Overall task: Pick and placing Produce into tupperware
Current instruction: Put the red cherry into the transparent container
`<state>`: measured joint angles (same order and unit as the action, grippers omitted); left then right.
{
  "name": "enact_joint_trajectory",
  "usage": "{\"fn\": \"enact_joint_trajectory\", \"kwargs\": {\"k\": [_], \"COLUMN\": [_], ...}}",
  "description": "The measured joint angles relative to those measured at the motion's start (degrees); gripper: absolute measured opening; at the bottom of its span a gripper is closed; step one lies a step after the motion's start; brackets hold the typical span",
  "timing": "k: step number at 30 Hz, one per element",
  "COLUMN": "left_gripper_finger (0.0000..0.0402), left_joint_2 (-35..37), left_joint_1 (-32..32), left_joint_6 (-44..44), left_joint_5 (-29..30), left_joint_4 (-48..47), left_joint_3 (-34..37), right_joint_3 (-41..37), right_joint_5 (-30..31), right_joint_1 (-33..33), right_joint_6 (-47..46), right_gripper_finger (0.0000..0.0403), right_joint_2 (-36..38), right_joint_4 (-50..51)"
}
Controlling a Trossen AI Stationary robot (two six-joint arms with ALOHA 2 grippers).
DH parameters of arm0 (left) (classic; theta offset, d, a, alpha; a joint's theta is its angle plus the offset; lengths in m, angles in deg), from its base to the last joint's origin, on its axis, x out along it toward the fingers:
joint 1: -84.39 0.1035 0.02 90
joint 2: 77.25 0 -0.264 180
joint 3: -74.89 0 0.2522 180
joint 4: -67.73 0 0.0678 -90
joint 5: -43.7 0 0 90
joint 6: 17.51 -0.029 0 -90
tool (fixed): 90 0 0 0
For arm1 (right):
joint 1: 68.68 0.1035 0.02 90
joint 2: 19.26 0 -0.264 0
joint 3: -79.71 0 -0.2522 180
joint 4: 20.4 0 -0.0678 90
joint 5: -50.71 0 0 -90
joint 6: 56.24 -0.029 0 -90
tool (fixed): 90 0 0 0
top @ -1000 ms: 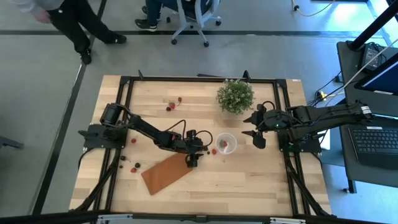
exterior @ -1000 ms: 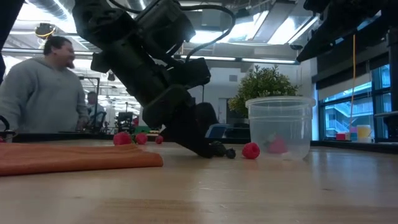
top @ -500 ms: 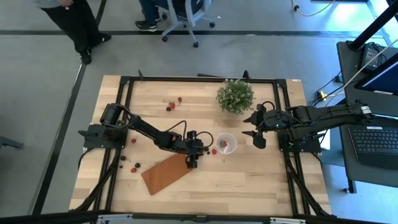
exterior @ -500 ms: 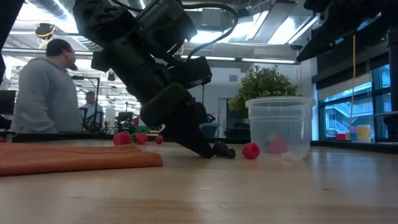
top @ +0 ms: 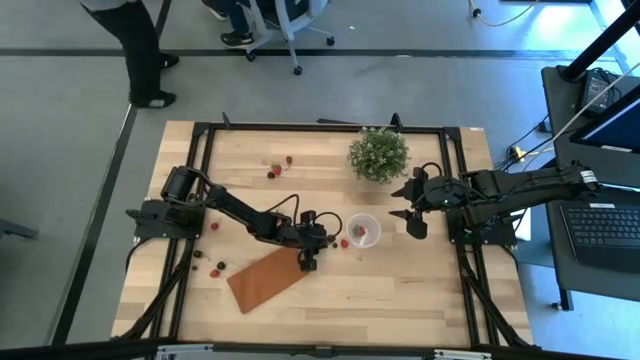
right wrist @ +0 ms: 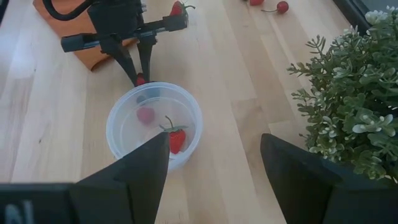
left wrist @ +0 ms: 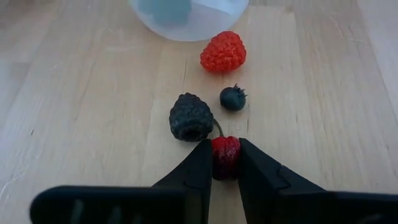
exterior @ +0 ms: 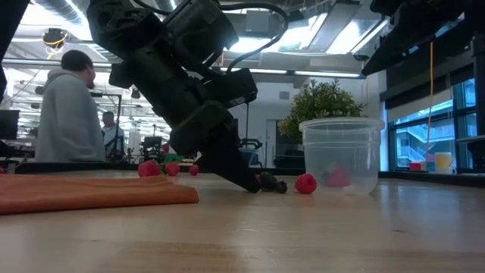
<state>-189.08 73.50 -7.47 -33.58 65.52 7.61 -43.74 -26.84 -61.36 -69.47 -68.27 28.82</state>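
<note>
Left gripper (left wrist: 225, 163) around red cherry (left wrist: 225, 157)

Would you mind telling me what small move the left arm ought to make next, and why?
Probably a short lift. The left gripper has its fingers shut on a small red cherry low at the table, with a blackberry close beside. The tupperware sits just ahead, so rising first should clear its rim.
</note>
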Motion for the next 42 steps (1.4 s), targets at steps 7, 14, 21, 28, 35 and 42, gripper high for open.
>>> {"fn": "enact_joint_trajectory", "kwargs": {"k": [7,14,21,28,35,42], "left_gripper_finger": [0.0056,0.0059,0.0066,0.0067,0.0067,0.0067], "left_joint_2": [3.56,15.76,21.74,21.82,21.83,21.83], "left_joint_1": [0.25,0.17,1.01,3.62,3.61,3.19], "left_joint_6": [0.13,-7.98,-29.43,-34.47,-34.67,-34.67], "left_joint_5": [1.03,7.71,19.18,19.72,19.7,19.61], "left_joint_4": [-2.48,-1.95,-1.6,-1.28,-0.57,1.49], "left_joint_3": [0.52,0.02,-6.41,-10.95,-11.03,-11.06], "right_joint_3": [0.39,0.63,0.66,0.63,0.63,0.63], "right_joint_5": [-4.3,-11.68,-13.67,-13.66,-13.56,-13.6], "right_joint_1": [-0.02,-0.38,-3.31,-5.66,-8.38,-9.73], "right_joint_6": [-7.16,-18.03,-24.06,-26.01,-27.18,-25.8], "right_gripper_finger": [0.0254,0.0254,0.0254,0.0252,0.0235,0.0215], "right_joint_2": [0.0,-0.12,-2.2,-8.26,-11.37,-13.14], "right_joint_4": [-2.24,-13.49,-26.88,-38.4,-41.83,-45.24]}}
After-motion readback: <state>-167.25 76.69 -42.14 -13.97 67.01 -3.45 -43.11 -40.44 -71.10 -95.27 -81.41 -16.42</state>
